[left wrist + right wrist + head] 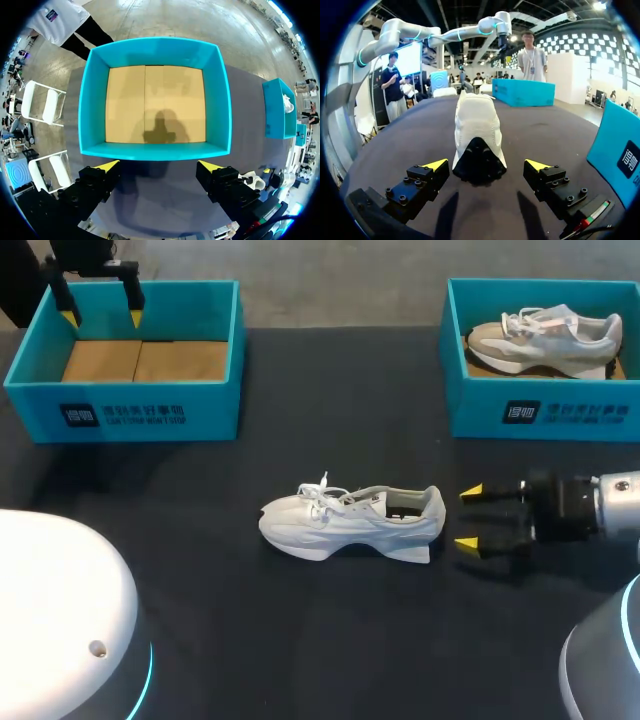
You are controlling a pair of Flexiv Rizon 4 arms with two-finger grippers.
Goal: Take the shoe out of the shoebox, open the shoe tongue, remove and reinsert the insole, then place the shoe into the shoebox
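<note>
At the left, the left pincer (101,316) hangs over a teal shoebox (130,415), fingers spread wide, gripping nothing. In the middle of the table (300,640) the white shoe (350,522) stands on its sole, toe leftward — heel toward the right pincer (468,518), which gapes wide just behind it, not touching. Far right, a second teal box (560,415) holds a beige shoe (545,335).

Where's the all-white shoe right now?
In the head view, the all-white shoe stands in the middle of the table, its heel just ahead of the open right gripper.
</note>
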